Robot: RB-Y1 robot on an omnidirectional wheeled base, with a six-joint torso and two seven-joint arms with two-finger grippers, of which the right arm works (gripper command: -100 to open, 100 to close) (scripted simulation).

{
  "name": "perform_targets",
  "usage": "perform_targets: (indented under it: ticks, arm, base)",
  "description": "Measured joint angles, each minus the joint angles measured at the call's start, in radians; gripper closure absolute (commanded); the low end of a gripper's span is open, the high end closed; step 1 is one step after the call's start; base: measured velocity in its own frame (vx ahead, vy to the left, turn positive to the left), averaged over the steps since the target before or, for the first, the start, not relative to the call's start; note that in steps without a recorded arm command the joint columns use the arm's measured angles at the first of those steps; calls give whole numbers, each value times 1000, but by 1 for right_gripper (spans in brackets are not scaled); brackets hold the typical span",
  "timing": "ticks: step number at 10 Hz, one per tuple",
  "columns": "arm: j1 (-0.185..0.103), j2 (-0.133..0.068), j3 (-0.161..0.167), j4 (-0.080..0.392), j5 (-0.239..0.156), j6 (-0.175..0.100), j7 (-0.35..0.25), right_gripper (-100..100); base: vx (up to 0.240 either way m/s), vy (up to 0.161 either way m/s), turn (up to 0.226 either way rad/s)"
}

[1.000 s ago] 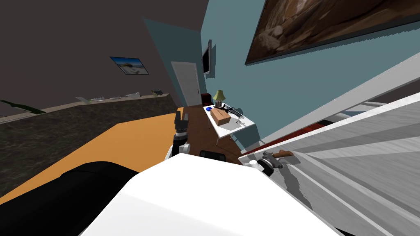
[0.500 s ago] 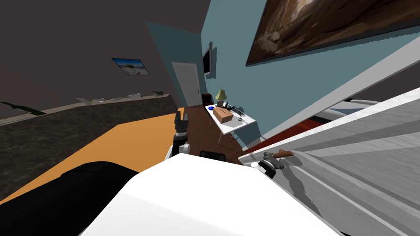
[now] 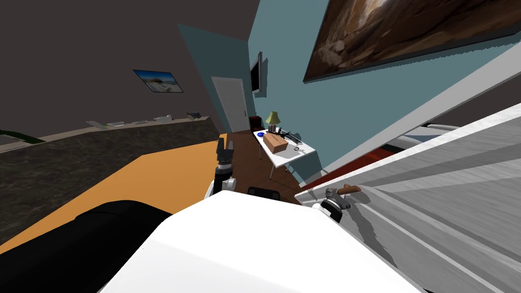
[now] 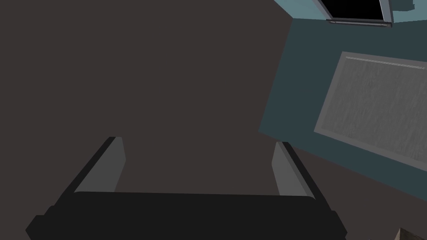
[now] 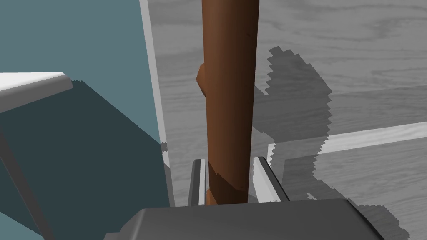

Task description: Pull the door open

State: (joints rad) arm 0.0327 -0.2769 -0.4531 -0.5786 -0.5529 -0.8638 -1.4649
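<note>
The grey panelled door (image 3: 437, 193) swings out from its white frame (image 3: 432, 101) at my right. Its brown lever handle (image 3: 350, 189) sticks out near the door's free edge. In the right wrist view the brown handle (image 5: 229, 91) runs up between the fingers, and my right gripper (image 5: 228, 177) is open around its end, with gaps between the pads and the handle, with the grey door (image 5: 342, 62) behind. In the head view the right gripper (image 3: 336, 197) sits right at the handle. My left gripper (image 3: 224, 147) is held up in front of my chest, open with nothing between its fingers (image 4: 112, 164).
A white side table (image 3: 286, 150) with a brown box, a lamp and small items stands along the teal wall ahead. A dark stone counter (image 3: 102, 147) runs at the left over an orange floor area (image 3: 152, 178). A closed pale door (image 3: 231, 104) is far ahead.
The door has swung a little further out from its frame, widening the gap beside the frame. The handle and my right gripper moved slightly with it. The left arm has not moved.
</note>
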Motion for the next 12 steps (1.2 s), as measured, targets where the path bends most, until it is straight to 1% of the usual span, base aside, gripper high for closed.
perform_targets:
  ticks: [1, 2, 3, 4, 5, 7, 8, 9, 10, 12]
  arm:
    - [-5, -11, 17, 21, 10, -10, -24, 100]
    - [5, -11, 22, -2, 13, -2, -30, 100]
    - [14, -14, 34, -14, 20, 7, -40, 100]
    - [22, -17, 46, -22, 27, 12, -53, 100]
    - [24, -21, 58, -18, 34, 11, -66, 100]
    - [19, -30, 66, -20, 40, 3, -74, 100]
    - [20, -31, 74, -25, 45, 5, -79, 100]
    - [30, -27, 87, -40, 53, 13, -84, -100]
    - [28, -29, 86, -32, 52, 12, -87, -100]
    - [36, -23, 74, -40, 44, 15, -78, -100]
  base:
    - [76, -99, 1]
    - [96, -119, -30]
    - [107, -135, -23]
    - [109, -157, -15]
    - [52, -75, 15]
    - [-181, 47, 53]
    - [-229, 53, 75]
    - [-149, 145, -55]
    - [-59, 236, -100]
    - [-43, 215, -68]
